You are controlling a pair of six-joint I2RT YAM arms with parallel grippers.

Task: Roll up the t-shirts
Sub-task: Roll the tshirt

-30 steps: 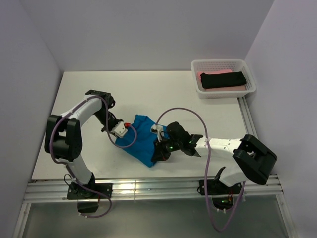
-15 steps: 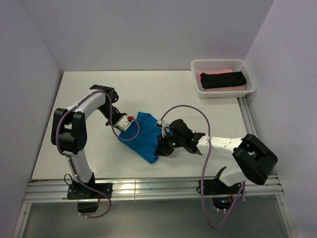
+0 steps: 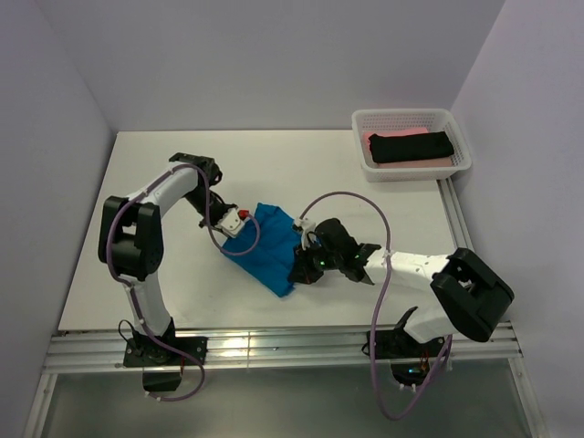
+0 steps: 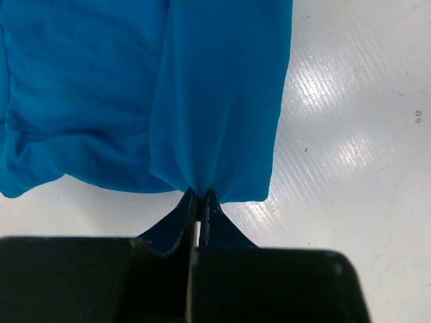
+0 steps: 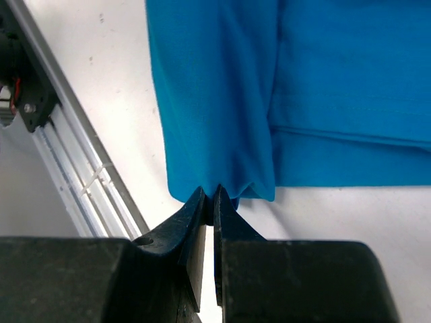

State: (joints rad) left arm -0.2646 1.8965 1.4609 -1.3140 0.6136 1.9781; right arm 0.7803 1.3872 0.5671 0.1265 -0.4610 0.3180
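Sitting in basket [image 3: 415, 172]: black t-shirt [image 3: 411, 146] over pink t-shirt [image 3: 388, 134]; left gripper [image 4: 197, 195], right gripper [image 5: 210, 192] clamp blue t-shirt [image 3: 272, 255].

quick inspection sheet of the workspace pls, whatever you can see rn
surface: white table, glossy, a few faint specks
job's things: blue shirt folded mid-table; black shirt bundled on top of pink shirt, both in the basket at the far right corner
clutter: nothing seen
end effectors: left end effector shut on one edge of the blue shirt; right end effector shut on another edge
cables: purple cables loop along both arms
surroundings: plain walls on three sides; metal rail along the near edge
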